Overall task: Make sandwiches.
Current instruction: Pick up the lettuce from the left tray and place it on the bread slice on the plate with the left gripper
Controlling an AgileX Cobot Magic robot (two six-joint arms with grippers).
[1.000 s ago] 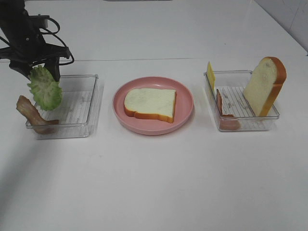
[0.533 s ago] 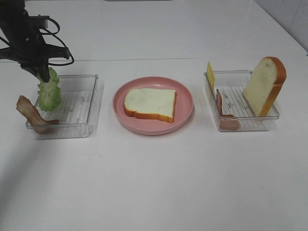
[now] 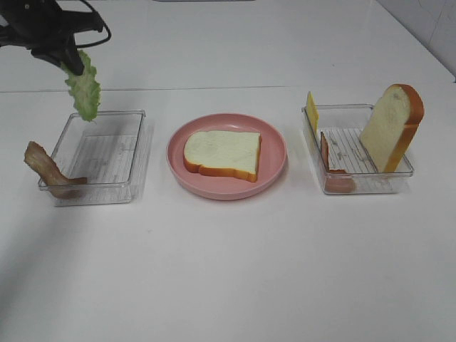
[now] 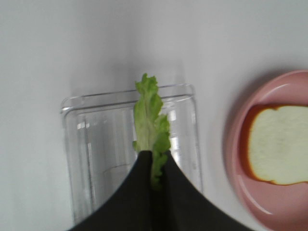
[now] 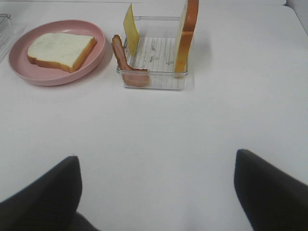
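My left gripper (image 3: 69,63) is shut on a ruffled green lettuce leaf (image 3: 85,90) and holds it hanging above the back of the left clear tray (image 3: 135,153). In the left wrist view the lettuce (image 4: 151,122) sticks out from between the closed fingers (image 4: 139,192). One bread slice (image 3: 223,153) lies flat on the pink plate (image 3: 274,167). A bacon strip (image 3: 46,167) leans on the left tray's rim. The right tray (image 3: 353,187) holds an upright bread slice (image 3: 390,128), a yellow cheese slice (image 3: 311,110) and a bacon strip (image 3: 330,167). My right gripper (image 5: 156,192) is open and empty, well short of the right tray.
The white table's front half lies between my right gripper and the trays. A pale wall or ledge runs along the back. The tiled wall corner shows at the top right of the high view.
My left gripper has lifted the lettuce up out of the left tray and a little toward the back. The bacon, bread and right arm have not moved.
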